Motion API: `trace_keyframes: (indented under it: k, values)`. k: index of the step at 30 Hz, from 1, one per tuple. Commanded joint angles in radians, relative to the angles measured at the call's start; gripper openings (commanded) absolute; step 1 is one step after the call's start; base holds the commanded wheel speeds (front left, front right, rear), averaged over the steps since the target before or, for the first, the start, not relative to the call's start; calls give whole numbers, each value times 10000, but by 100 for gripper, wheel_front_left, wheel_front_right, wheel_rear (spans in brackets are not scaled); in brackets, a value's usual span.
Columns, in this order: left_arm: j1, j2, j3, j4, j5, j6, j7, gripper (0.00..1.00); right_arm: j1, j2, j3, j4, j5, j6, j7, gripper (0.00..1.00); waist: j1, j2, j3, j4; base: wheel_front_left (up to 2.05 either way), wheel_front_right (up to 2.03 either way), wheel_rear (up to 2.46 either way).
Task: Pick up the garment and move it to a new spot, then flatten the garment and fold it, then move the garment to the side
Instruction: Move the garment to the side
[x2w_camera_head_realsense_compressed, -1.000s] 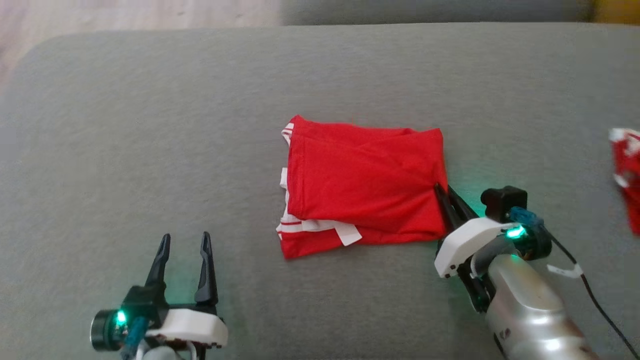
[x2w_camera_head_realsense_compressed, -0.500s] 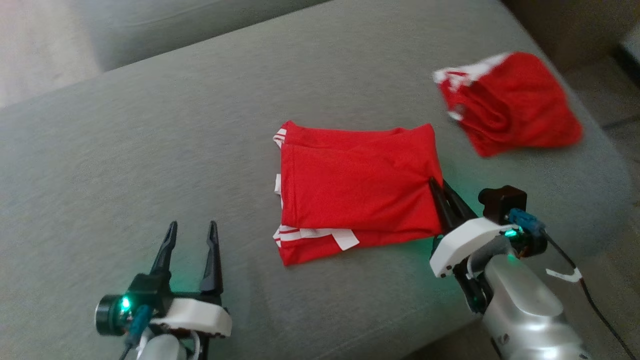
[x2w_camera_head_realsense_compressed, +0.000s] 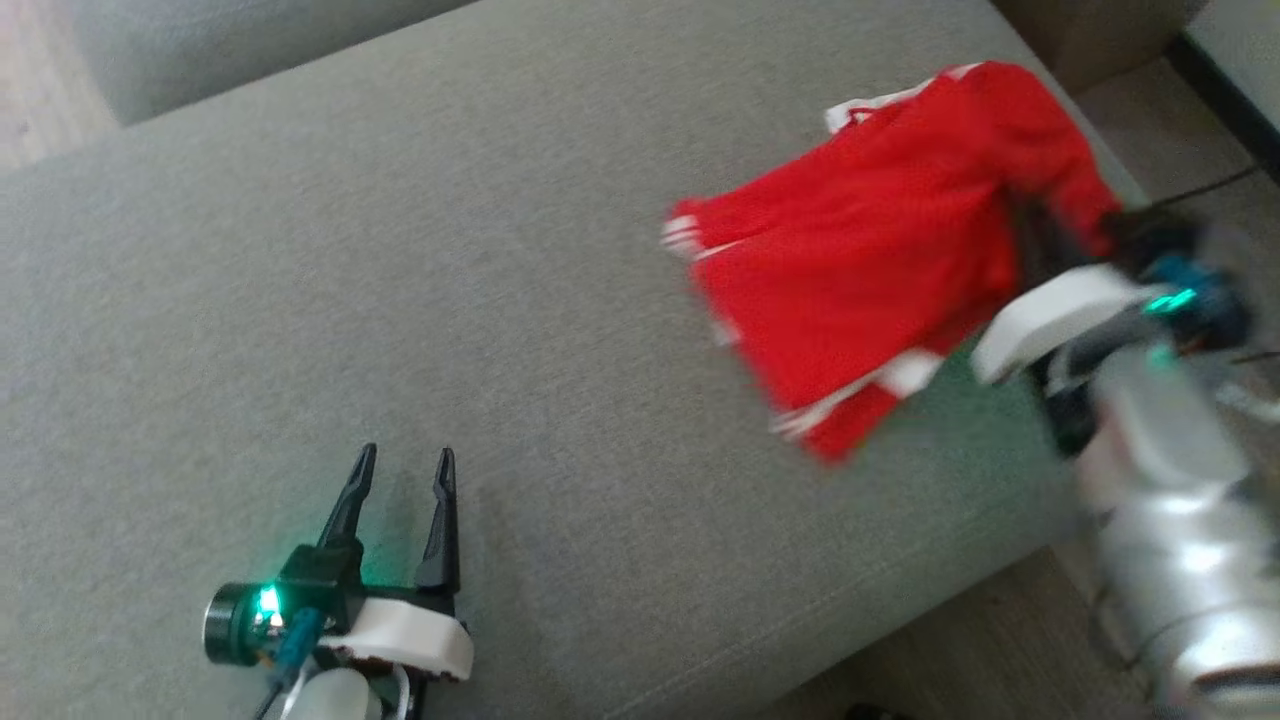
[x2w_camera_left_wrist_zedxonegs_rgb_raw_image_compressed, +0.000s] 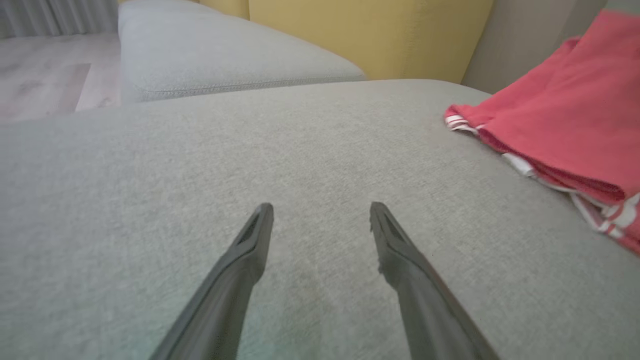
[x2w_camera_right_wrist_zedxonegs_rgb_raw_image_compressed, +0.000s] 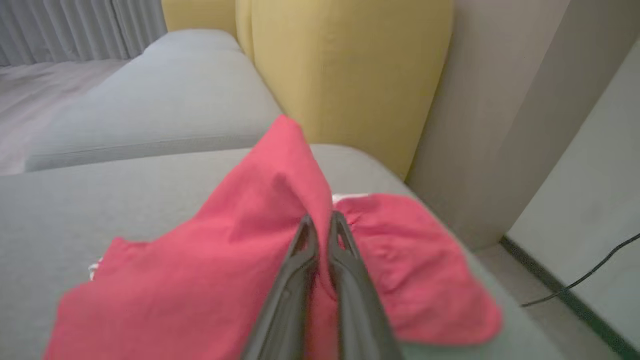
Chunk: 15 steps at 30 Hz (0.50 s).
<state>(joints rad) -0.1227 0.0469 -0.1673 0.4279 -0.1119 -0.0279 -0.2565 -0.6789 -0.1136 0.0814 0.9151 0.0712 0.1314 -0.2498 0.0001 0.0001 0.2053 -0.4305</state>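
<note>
Looking from the head cam: the garment, red w/ white stripes, was at abt 2 o'clock over the grey sofa seat. It was held up at its right edge, w/ one corner drooping toward 7 o'clock. The pic was blurred there. R gripper sat at 3 o'clock, its dark fingers pushed into the cloth and closed on it. L gripper was at 7 o'clock, low over the seat, fingers spread wide w/ nothing between, well apart from the garment. A black cable lay on the floor at 2 o'clock.

L wrist cam: L gripper had its fingers apart, tips pointing to 12 o'clock above bare seat. The garment was at 3 o'clock, not touching them. A yellow cushion stood at 12 o'clock.

R wrist cam: R gripper had its fingers nearly together, pinching a fold of the garment. The cloth peaked toward 12 o'clock and spread down to 8 o'clock. A red heap lay at 4 o'clock, just beside the fingers. If it was the same piece or a separate one, I could not tell.
</note>
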Motion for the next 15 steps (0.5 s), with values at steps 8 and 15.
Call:
trace_keyframes:
  k: [8, 15]
  values:
    - [-557, 33, 283, -205, 70, -48, -53, 100, -1351, -1420, -2937, 559, -2524, -7, -86, 39, -1, -1, 453, 1090, 0, 0, 0]
    - [-608, 33, 489, -276, 118, 110, -53, 100, -1354, -848, -4998, -70, -4225, -7, -112, 100, -1, -1, 560, 1500, 0, 0, 0]
